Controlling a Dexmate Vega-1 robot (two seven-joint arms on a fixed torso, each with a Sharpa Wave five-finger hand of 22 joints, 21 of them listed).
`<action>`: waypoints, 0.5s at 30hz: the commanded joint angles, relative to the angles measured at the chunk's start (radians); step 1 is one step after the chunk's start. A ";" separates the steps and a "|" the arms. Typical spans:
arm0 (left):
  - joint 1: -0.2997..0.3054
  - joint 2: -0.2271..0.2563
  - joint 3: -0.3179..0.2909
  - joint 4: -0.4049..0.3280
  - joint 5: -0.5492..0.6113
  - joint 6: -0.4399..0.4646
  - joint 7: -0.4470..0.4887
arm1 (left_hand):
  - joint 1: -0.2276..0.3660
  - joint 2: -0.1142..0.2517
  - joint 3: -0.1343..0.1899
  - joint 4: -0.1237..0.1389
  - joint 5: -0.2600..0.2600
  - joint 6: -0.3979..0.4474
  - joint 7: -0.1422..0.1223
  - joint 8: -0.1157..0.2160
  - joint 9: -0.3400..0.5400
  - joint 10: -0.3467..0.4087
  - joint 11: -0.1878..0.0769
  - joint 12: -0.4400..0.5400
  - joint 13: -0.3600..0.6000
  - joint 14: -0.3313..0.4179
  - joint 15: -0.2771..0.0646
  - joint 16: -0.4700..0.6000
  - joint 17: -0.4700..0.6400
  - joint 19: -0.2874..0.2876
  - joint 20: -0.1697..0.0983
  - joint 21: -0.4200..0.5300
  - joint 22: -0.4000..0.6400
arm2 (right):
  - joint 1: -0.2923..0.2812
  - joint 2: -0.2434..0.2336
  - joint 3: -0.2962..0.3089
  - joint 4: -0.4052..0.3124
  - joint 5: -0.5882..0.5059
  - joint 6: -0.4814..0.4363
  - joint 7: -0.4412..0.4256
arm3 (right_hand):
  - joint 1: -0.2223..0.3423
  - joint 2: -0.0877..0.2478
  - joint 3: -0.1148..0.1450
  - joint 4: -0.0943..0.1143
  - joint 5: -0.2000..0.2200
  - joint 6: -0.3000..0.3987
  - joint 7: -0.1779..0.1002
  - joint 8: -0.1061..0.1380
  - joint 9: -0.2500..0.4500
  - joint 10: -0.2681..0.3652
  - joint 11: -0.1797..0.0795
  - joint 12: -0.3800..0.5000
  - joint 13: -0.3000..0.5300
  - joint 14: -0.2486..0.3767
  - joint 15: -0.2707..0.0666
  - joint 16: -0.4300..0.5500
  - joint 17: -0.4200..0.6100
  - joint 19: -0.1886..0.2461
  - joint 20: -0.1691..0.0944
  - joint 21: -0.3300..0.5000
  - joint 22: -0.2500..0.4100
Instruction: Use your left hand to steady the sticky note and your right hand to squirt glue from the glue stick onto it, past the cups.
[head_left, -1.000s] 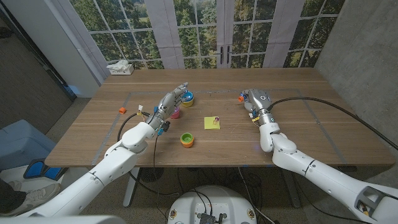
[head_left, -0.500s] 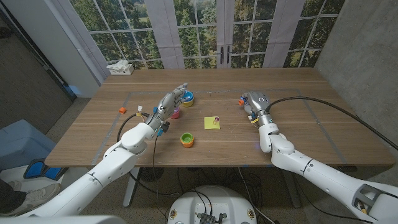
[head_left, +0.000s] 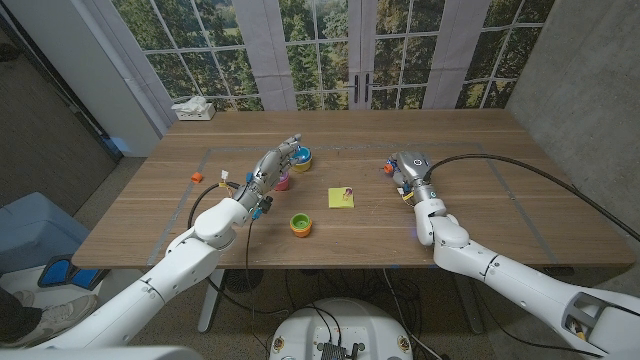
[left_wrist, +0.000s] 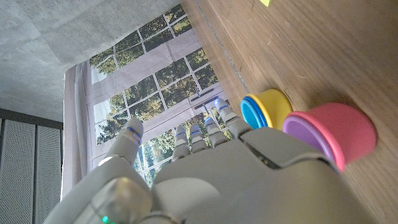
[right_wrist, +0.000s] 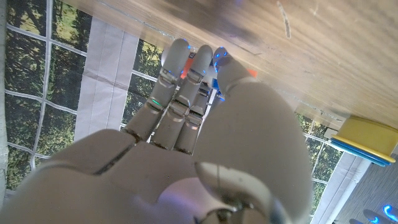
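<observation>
The yellow sticky note (head_left: 341, 198) lies mid-table with a small mark on it. My left hand (head_left: 273, 166) hovers to its left with fingers stretched out and apart, holding nothing, right beside the pink cup (head_left: 284, 182) and the yellow-and-blue cup (head_left: 300, 156). The left wrist view has both cups, yellow-and-blue (left_wrist: 267, 107) and pink (left_wrist: 333, 134), just past my fingers (left_wrist: 205, 134). My right hand (head_left: 407, 169) is to the right of the note, fingers curled around the glue stick (head_left: 388, 166), whose orange end pokes out. In the right wrist view, orange and blue bits (right_wrist: 214, 78) show between the curled fingers.
An orange-and-green cup (head_left: 300, 224) stands near the front, left of the note. A small orange piece (head_left: 197, 177) lies at the left. A tissue box (head_left: 193, 109) sits at the far left corner. Windows stand behind the table (head_left: 480, 215).
My right hand has sunk slightly toward the table top with the glue stick. The left hand, cups and note stay put.
</observation>
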 joint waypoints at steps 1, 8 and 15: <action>-0.002 0.000 -0.003 0.000 0.002 0.000 0.004 | -0.002 0.024 0.001 -0.009 0.005 0.000 0.008 0.004 -0.001 -0.007 -0.004 0.009 0.001 -0.008 -0.050 0.006 0.001 0.009 -0.001 -0.001 -0.001 | 0.021 0.012 -0.022 0.016 -0.013 -0.047 0.032 | 0.009 0.018 0.012 -0.001 0.009 0.034 0.042 0.000 0.000 0.016 0.017 0.007 0.015 0.001 -0.059 0.000 0.001 -0.007 -0.095 -0.007 0.004; -0.010 -0.004 -0.001 0.009 -0.002 0.000 -0.003 | -0.002 0.025 0.000 -0.010 0.005 -0.001 0.008 0.004 -0.001 -0.008 -0.005 0.009 0.001 -0.008 -0.050 0.006 0.001 0.009 0.001 -0.002 -0.001 | 0.040 0.012 -0.048 0.010 -0.035 -0.104 0.095 | 0.017 -0.004 0.003 -0.004 0.021 -0.017 0.011 -0.028 -0.003 -0.042 -0.008 -0.013 0.009 -0.014 -0.060 0.003 0.016 -0.017 -0.086 -0.004 0.007; -0.024 -0.008 0.003 0.022 -0.003 0.000 -0.013 | 0.000 0.025 -0.002 -0.012 0.005 -0.010 0.004 0.001 -0.001 -0.009 -0.007 0.009 0.001 -0.007 -0.050 0.006 0.000 0.010 0.003 -0.003 -0.001 | 0.072 0.018 -0.086 -0.009 -0.071 -0.199 0.218 | -0.010 -0.019 -0.011 0.006 0.037 -0.124 -0.015 -0.080 -0.013 -0.158 -0.032 -0.025 0.001 -0.060 -0.058 -0.004 0.042 -0.054 -0.075 -0.013 0.006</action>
